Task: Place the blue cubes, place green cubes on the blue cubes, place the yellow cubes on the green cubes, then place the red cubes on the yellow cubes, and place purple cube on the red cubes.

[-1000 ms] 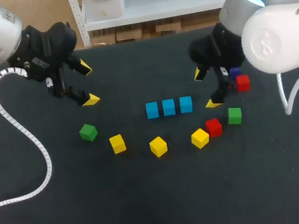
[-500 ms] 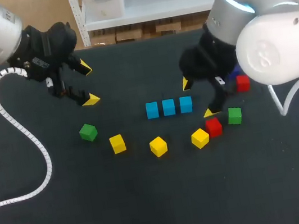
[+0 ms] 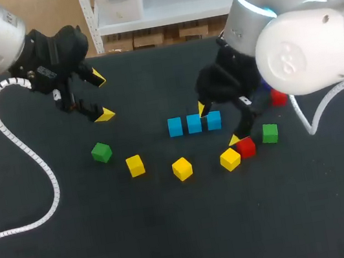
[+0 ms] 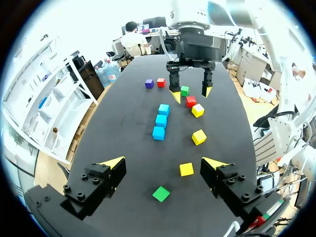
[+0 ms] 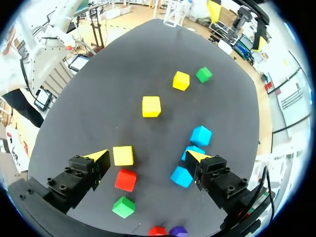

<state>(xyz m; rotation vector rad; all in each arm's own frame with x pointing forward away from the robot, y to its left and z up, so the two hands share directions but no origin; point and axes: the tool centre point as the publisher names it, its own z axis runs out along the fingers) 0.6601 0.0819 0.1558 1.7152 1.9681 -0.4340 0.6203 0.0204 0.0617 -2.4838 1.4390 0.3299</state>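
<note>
Three blue cubes [image 3: 194, 123] stand in a row mid-table. One green cube [image 3: 101, 152] lies to the left, another [image 3: 269, 133] to the right. In front lie three yellow cubes [image 3: 135, 165] [image 3: 182, 168] [image 3: 230, 158]. A red cube [image 3: 246, 147] touches the rightmost yellow one; a second red cube [image 4: 161, 82] and the purple cube [image 4: 149, 84] sit at the far right. My right gripper [image 3: 218, 123] hangs open above the right blue cube and the near yellow cube [image 5: 123, 155], holding nothing. My left gripper [image 3: 101, 97] is open and empty at the back left, above the table.
The black table top [image 3: 175, 233] has bare room along its front. A white ribbed cable [image 3: 41, 169] of my left arm loops over the left side of the table.
My right arm has swung left, from over the far red and purple cubes to above the right end of the blue row. The left arm and all cubes stayed put.
</note>
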